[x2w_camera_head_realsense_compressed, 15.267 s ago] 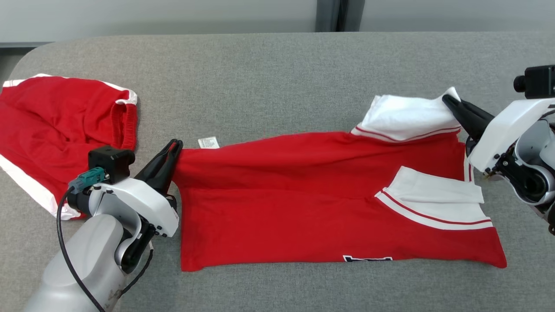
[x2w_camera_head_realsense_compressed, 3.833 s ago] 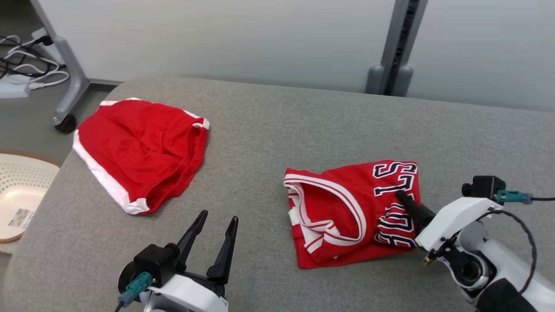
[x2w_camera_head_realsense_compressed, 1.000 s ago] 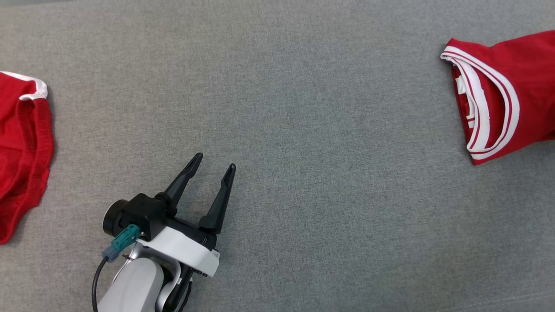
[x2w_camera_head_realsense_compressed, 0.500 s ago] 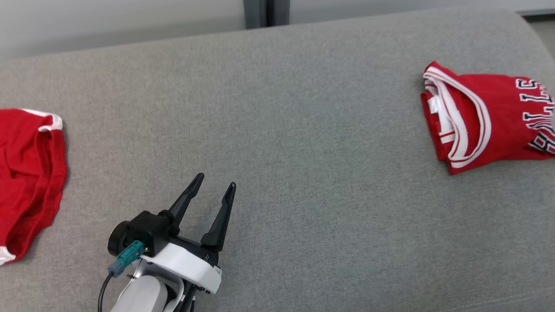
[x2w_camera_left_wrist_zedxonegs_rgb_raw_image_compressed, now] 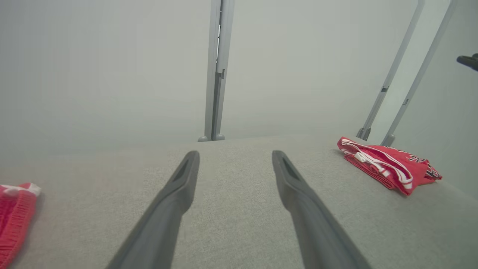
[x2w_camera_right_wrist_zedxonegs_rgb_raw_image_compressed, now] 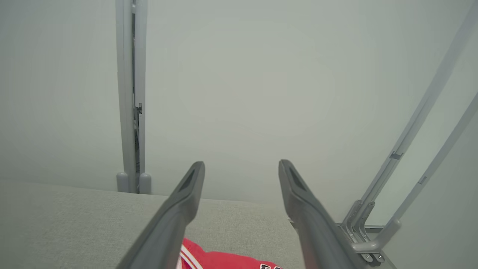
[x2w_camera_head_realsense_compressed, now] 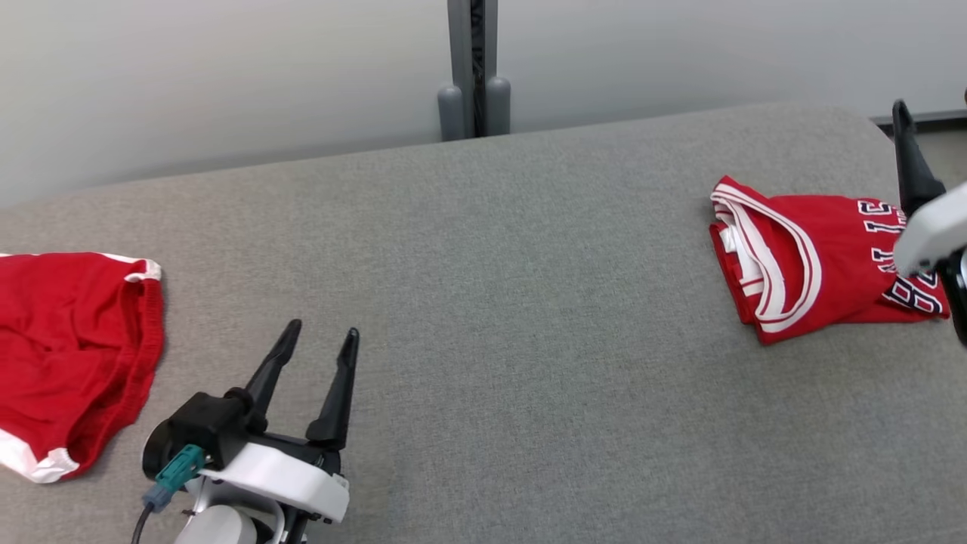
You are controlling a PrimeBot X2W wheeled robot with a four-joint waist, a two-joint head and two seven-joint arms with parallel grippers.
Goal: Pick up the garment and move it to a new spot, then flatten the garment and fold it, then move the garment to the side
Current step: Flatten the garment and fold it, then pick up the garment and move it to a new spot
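Two pincers apart, left pincer (x2w_camera_head_realsense_compressed: 322,329), right pincer (x2w_camera_right_wrist_zedxonegs_rgb_raw_image_compressed: 241,163), folded jersey (x2w_camera_head_realsense_compressed: 831,227), lettering partly hidden

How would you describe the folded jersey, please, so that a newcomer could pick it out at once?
Start at the long grey padded table. Near its right end lies a compact red bundle, the folded jersey. Unlike the red shorts spread loose at the left end, it shows a white-striped neckline and dark block lettering.

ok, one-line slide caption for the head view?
Folded red jersey lies at the grey table's right end, right claw open above it; left claw open and empty near the red shorts.
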